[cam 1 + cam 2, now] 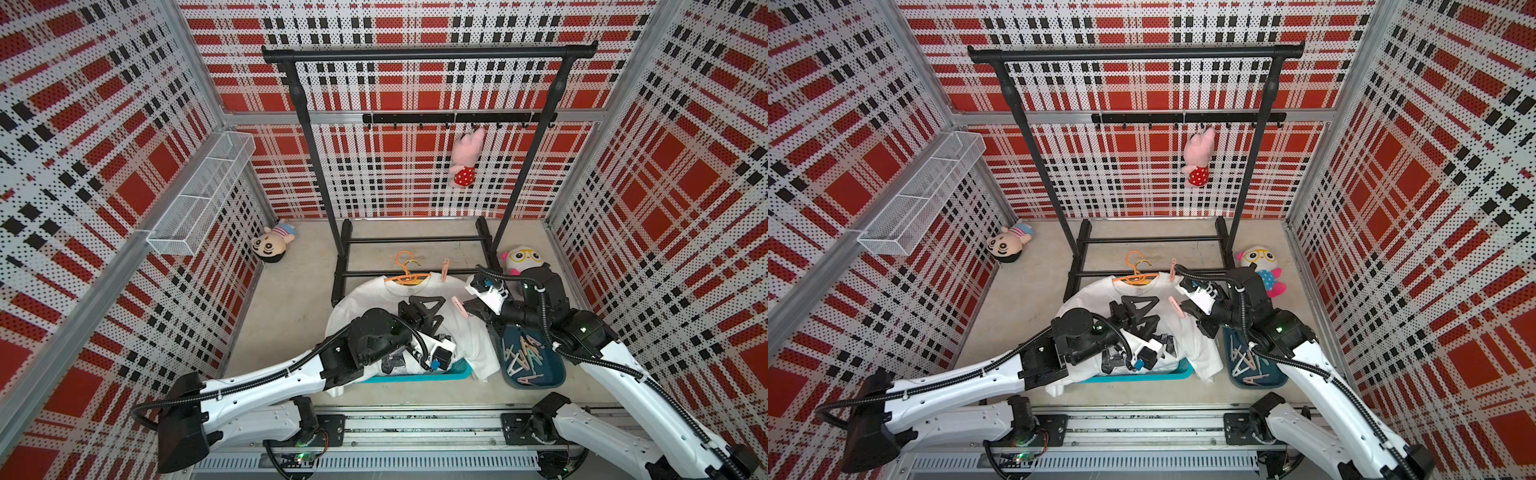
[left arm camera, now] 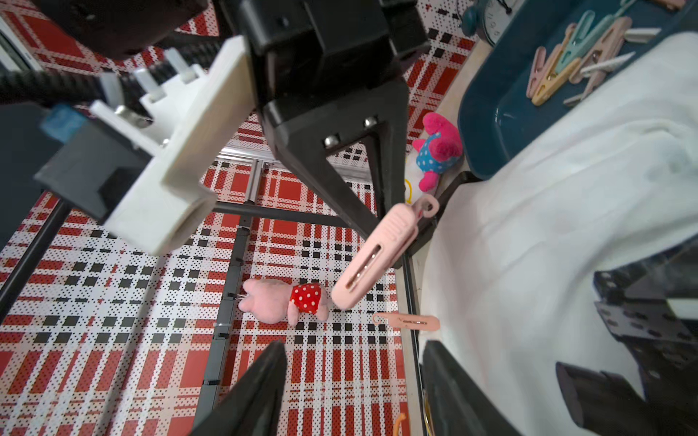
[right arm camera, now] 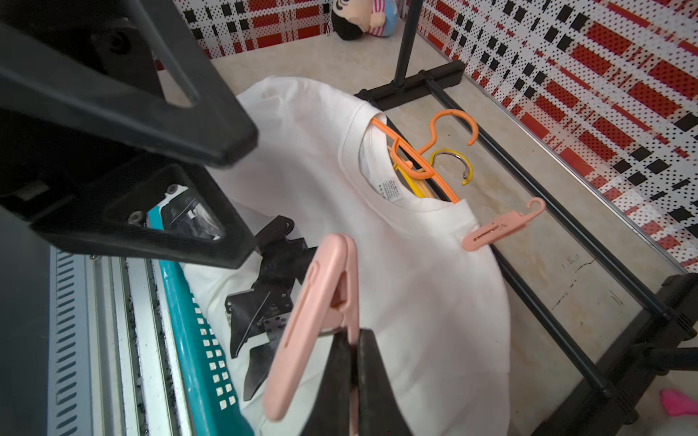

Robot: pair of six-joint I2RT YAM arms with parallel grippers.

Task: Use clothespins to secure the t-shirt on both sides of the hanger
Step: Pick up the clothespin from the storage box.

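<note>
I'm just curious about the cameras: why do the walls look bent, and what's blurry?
In both top views: wide lens bows the plaid walls, all sharp; left wrist view: the near white mount is blurred; right wrist view: the t-shirt and orange hanger are crisp.

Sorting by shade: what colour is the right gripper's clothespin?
The clothespin is pale pink, clearest in the right wrist view.
</note>
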